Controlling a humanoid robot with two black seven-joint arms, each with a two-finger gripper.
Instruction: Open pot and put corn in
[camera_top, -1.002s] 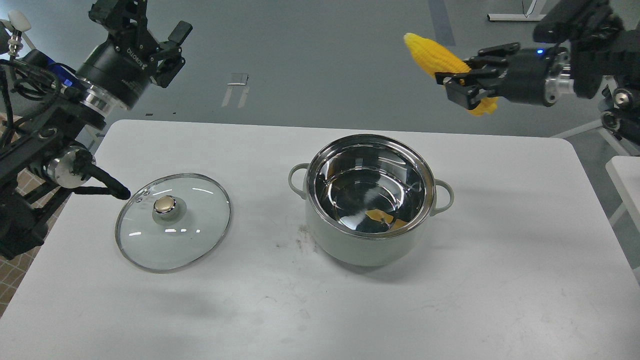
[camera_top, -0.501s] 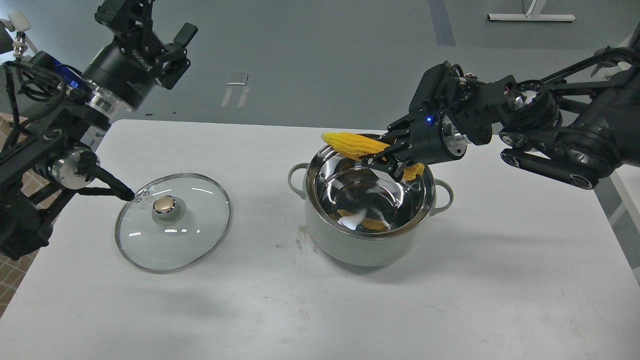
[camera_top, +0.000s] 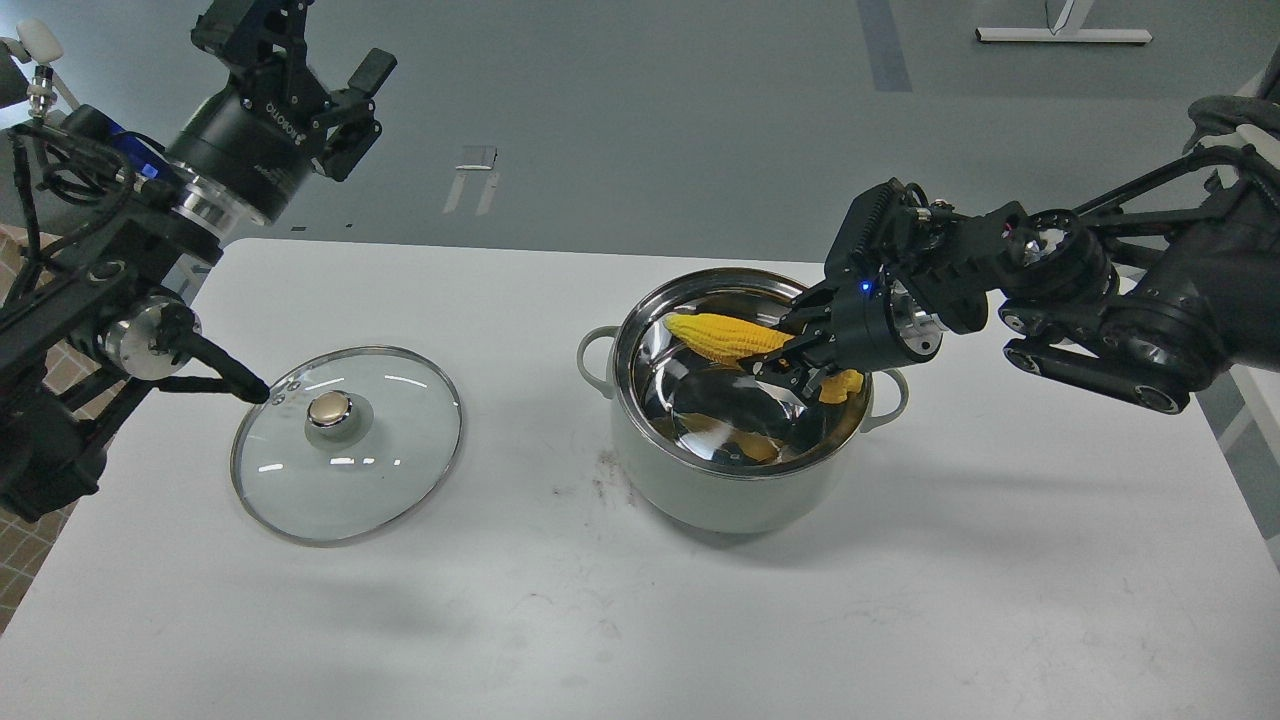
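On the white table, a glass lid is laid flat at the left, well apart from the uncovered pot at the centre. Just inside the pot's rim, the corn is held clamped in the right gripper. Farther back at the left, the left gripper is raised, its fingers spread and empty

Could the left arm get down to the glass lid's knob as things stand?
Probably yes: the left tool hangs open and empty above the table's far left, and nothing covers the lid's knob.
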